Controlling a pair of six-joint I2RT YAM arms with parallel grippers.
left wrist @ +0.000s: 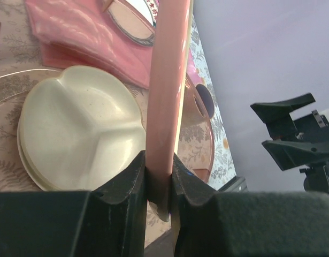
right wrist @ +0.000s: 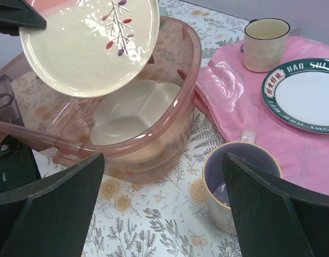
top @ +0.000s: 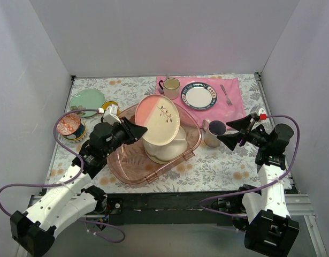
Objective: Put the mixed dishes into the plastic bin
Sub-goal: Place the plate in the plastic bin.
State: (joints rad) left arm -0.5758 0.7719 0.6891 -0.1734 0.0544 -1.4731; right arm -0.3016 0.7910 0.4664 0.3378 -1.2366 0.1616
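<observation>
My left gripper (top: pixel 144 129) is shut on the rim of the cream floral plate (top: pixel 158 119) and holds it tilted above the translucent pink plastic bin (top: pixel 127 172). In the left wrist view the plate (left wrist: pixel 167 91) stands edge-on between my fingers (left wrist: pixel 129 187). The cream three-section plate (top: pixel 169 152) lies inside the bin. My right gripper (top: pixel 228 133) is open and empty, with the grey mug with dark-blue inside (right wrist: pixel 236 182) just ahead of it, toward its right finger. The mint-green plate (top: pixel 86 100), yellow mug (top: pixel 109 106) and patterned bowl (top: pixel 70 128) sit at the far left.
A pink cloth (top: pixel 231 107) at the back right carries a cream dark-rimmed mug (top: pixel 170 87), a blue-rimmed white plate (top: pixel 199 96) and a fork (top: pixel 227 95). Grey walls close in the table on three sides.
</observation>
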